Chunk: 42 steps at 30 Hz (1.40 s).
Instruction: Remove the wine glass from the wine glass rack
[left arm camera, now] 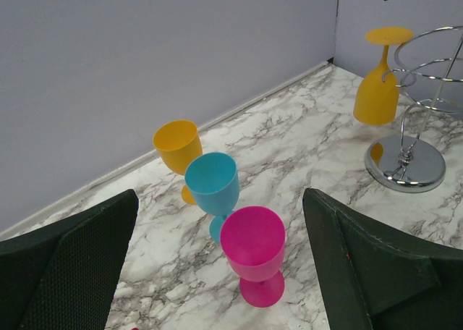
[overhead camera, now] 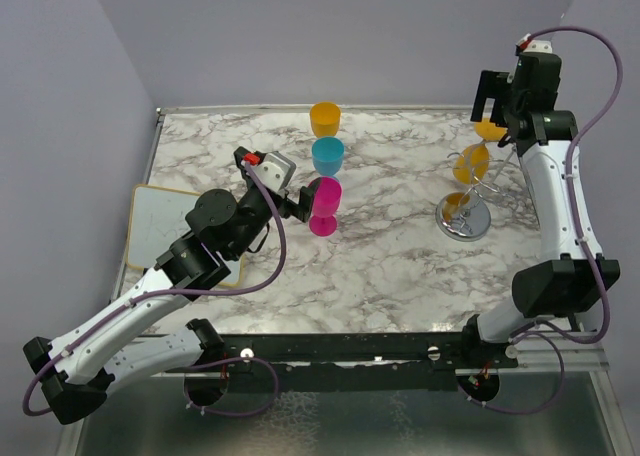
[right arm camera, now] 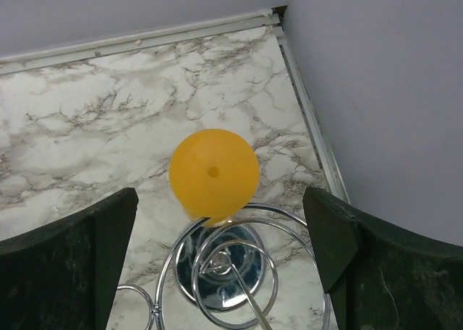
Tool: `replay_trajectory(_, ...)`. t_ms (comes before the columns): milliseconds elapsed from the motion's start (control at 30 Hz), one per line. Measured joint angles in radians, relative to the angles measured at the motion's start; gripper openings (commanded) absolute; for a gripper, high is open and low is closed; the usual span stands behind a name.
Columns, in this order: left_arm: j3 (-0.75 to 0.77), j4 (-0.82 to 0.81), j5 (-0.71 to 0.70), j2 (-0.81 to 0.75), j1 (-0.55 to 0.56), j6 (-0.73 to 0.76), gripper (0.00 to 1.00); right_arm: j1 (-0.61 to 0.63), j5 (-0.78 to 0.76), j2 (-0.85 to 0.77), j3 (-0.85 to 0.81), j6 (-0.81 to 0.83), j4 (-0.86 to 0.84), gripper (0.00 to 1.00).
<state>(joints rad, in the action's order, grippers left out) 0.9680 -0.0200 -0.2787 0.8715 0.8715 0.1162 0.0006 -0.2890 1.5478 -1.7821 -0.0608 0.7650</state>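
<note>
The wine glass rack is a shiny silver stand with a disc base at the right of the marble table. An orange wine glass hangs upside down from its wire arm. In the right wrist view the glass's round foot sits on the wire rings. My right gripper is open above that foot and touches nothing; in its own view the fingers stand wide on either side. My left gripper is open and empty, just left of a pink glass; its wrist view also shows the hanging glass.
Three glasses stand upright in a row at mid table: pink, blue and orange. A white board lies at the left edge. Walls close the back and both sides; the rack stands near the right wall.
</note>
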Motion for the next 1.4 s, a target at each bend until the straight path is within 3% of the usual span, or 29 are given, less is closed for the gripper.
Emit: replay_trajectory(1400,0.000,-0.001,0.001,0.004,0.000,0.000,1.00,-0.055,0.101,0.153,-0.012,-0.014,0.050,0.99)
